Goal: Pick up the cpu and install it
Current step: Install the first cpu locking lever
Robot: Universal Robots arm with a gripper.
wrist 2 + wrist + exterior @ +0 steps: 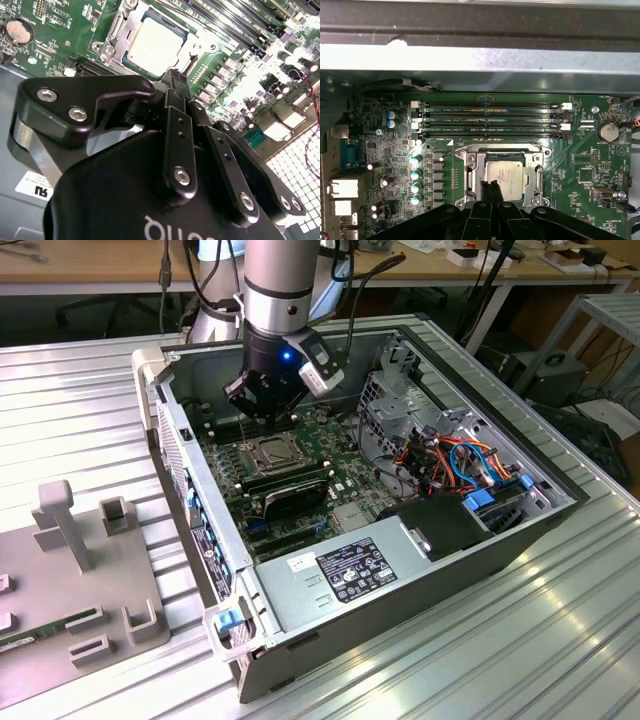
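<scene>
The cpu [506, 174], a silver-grey square chip, lies flat inside the metal-framed socket [468, 172] on the green motherboard [590, 150]; it also shows bright in the second wrist view [156, 45]. My black gripper [490, 187] hovers over the near edge of the cpu, and its two fingertips [176, 85] are pressed together with nothing between them. In the exterior view the gripper [262, 408] hangs inside the open computer case, just above the socket [272, 453].
Several long memory slots [490, 120] run beside the socket. The case wall [480, 60] stands beyond them. A drive cage with coloured cables [450, 455] and a power supply [350, 575] fill the case's other end. A grey fixture plate [80, 580] lies outside on the ribbed table.
</scene>
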